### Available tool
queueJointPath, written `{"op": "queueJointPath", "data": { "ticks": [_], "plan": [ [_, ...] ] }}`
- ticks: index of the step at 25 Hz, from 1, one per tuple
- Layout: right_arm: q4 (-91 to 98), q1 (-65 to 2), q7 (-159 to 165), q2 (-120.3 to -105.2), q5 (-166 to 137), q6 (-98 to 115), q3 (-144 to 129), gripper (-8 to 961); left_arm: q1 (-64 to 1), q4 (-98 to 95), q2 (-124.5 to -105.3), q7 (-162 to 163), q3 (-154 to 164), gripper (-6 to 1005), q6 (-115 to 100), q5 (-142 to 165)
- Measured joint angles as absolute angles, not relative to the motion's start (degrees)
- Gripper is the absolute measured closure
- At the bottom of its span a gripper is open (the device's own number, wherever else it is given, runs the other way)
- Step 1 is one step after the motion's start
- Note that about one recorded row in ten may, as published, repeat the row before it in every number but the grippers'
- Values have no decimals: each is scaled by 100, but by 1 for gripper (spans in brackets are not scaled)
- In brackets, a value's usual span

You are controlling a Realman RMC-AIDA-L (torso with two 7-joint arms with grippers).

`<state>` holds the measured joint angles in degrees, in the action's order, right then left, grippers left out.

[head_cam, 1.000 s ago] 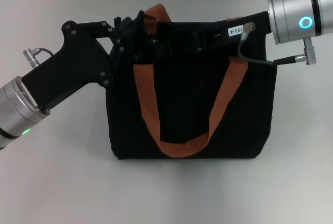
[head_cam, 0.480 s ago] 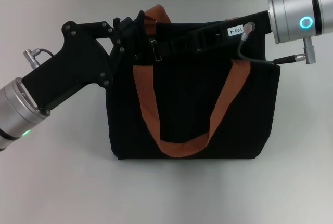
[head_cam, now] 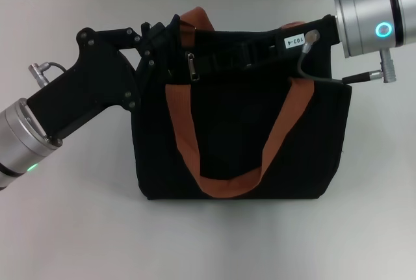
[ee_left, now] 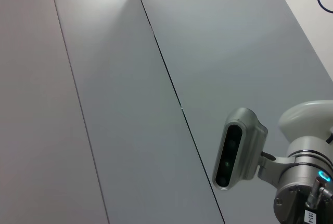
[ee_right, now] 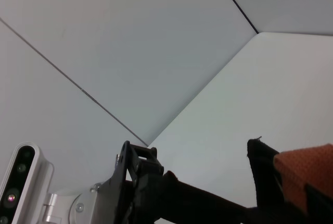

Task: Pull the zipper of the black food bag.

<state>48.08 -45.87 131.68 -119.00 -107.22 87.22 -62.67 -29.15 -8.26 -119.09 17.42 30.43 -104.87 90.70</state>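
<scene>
The zipper [head_cam: 192, 66] hangs as a small silver pull tab on the top edge of the black food bag [head_cam: 240, 124], just beside my left gripper [head_cam: 162, 36] and at the far end of the bag's top from my right arm's wrist. My left gripper is pressed against the bag's upper corner on my left side, next to the orange-brown strap [head_cam: 195, 17] that rises there; its black fingers merge with the black fabric, but they are clamped on cloth. My right gripper [head_cam: 260, 49] reaches in along the top edge from my right, a dark bar lying across the bag's mouth toward the pull tab, and here too the fingertips are lost against the fabric, so I cannot tell their state or whether they touch the tab. The bag stands upright on the pale table [head_cam: 78, 228], boxy and black, with a second orange-brown handle [head_cam: 227, 182] drooping in a loop down its front face. The tab itself dangles straight down, shiny against the dark zip line.
</scene>
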Motion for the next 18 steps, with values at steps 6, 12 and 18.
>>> {"op": "queueJointPath", "data": {
  "ticks": [6, 12, 18],
  "plan": [
    [4765, -4575, 13226, -11900, -10721, 8732, -6237, 937, -2907, -826, -11909, 1740, 3042, 926, -10517, 9070],
    [4753, -4580, 13254, -11900, -10596, 8734, -6238, 859, -2909, -822, -11909, 1740, 3050, 923, -10538, 9070],
    [4668, -4605, 13274, -11905, -10556, 8735, -6240, 829, -2902, -817, -11909, 1740, 3050, 921, -10548, 9070]
  ]
}}
